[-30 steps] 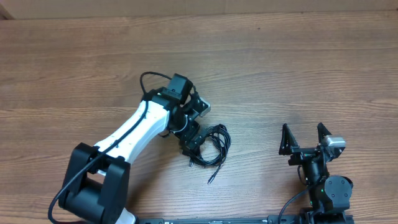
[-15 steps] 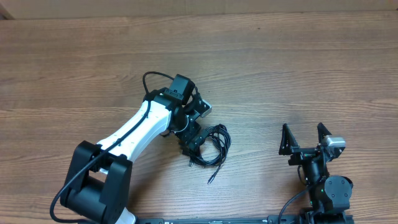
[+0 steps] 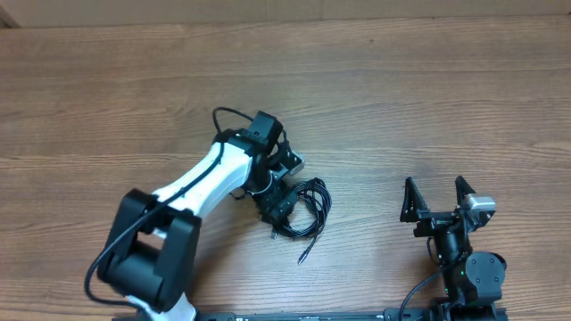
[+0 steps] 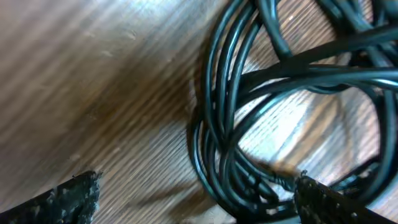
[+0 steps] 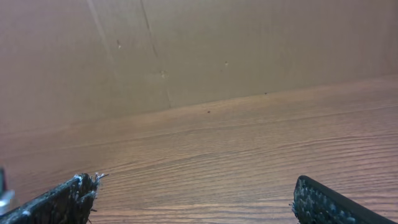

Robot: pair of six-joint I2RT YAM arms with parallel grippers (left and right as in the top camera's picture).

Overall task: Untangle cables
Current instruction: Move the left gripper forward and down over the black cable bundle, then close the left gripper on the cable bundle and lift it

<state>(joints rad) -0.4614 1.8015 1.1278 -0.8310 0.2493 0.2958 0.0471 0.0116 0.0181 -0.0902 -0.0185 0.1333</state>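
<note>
Jaws spread wide, the left gripper (image 4: pixel 194 190) should be closed on one outer loop of the cables (image 4: pixel 219 106) only.

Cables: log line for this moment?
cables: tangled heap | left fingers: open over heap, no grip | right fingers: open, empty, off aside

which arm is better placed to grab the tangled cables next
Left. The left gripper hangs open right over the cables, which fill the right half of its wrist view. The right gripper sits open far aside, no cable in its wrist view.
</note>
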